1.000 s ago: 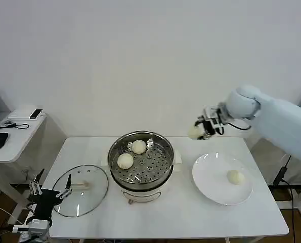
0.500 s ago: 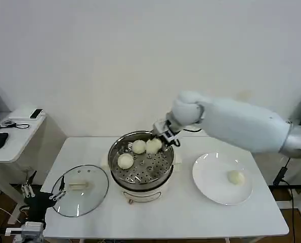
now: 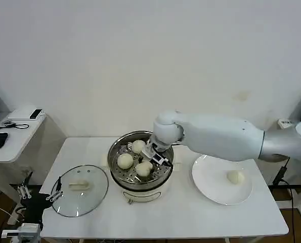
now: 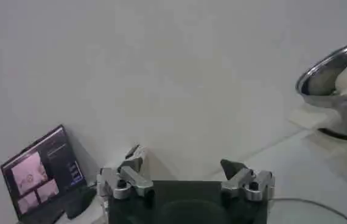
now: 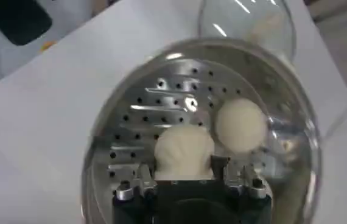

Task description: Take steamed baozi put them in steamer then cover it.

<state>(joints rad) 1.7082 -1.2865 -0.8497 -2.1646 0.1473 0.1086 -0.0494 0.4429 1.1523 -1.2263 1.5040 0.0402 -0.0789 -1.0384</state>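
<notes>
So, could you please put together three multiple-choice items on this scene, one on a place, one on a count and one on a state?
1. Where does the cover lie?
A. on the steamer
B. on the table, on the robot's left of the steamer
C. on the plate

2. How many steamed baozi are on the white plate?
A. one
B. two
C. three

3. What is the right gripper doing?
A. hanging open over the plate
B. gripping the cover's handle
C. shut on a bun inside the steamer

Answers: 1 B, it rests flat beside the pot. 2 A, a single bun sits there. 3 C, its fingers clasp a bun over the perforated tray.
</notes>
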